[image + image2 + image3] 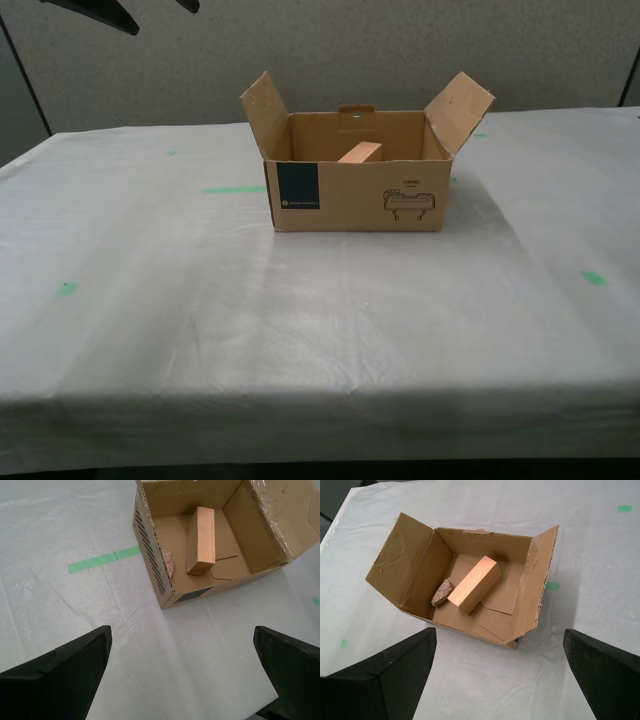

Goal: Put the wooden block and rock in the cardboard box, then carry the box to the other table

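Note:
The cardboard box (360,200) stands on the other table (300,330), which is covered with a wrinkled white cloth, and its flaps are up. The wooden block (474,584) lies slanted inside it, and one end of the wooden block (360,152) shows over the rim in the exterior view. The rock (442,592) rests on the box floor beside the block, against a wall. My first gripper (499,645) hangs open above the table, apart from the box (415,565). My second gripper (181,645) is also open and holds nothing. It looks down on the box (150,545), the block (202,540) and the rock (169,562).
Green tape marks lie on the cloth: a strip (235,189) beside the box and small ones (594,277) (66,289) toward either side of the exterior view. Dark arm parts (100,12) show at the exterior view's top left. A grey partition wall stands behind the table.

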You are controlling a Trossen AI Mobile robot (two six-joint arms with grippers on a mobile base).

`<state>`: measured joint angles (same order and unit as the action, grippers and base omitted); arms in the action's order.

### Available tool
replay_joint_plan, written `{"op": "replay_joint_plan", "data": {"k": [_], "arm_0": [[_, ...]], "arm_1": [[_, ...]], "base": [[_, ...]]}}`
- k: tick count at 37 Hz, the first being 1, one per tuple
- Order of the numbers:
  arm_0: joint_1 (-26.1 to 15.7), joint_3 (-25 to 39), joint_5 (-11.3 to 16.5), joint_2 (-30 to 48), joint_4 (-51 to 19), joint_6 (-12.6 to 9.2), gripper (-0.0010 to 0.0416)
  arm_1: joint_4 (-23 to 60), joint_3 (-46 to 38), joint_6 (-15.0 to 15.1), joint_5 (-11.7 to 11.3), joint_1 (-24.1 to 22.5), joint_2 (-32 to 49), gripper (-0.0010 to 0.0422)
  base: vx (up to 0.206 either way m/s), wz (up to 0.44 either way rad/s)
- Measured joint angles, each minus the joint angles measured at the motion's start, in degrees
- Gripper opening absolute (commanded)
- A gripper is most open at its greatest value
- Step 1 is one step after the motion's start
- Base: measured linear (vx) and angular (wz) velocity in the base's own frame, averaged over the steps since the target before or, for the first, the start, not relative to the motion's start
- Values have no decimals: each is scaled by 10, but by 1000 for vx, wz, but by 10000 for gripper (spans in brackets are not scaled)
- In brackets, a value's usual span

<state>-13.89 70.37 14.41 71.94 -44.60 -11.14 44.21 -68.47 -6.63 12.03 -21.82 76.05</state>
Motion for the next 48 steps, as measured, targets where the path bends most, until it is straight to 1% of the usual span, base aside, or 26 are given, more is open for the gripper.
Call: {"op": "replay_joint_plan", "data": {"k": [3, 48], "arm_0": [[0, 0, 0, 0, 0, 0, 353], [0, 0, 0, 0, 0, 0, 353]], "arm_1": [[0, 0, -7, 0, 0, 0, 387], [0, 0, -7, 0, 0, 0, 387]], "base": [[0, 0], [0, 0]]}}
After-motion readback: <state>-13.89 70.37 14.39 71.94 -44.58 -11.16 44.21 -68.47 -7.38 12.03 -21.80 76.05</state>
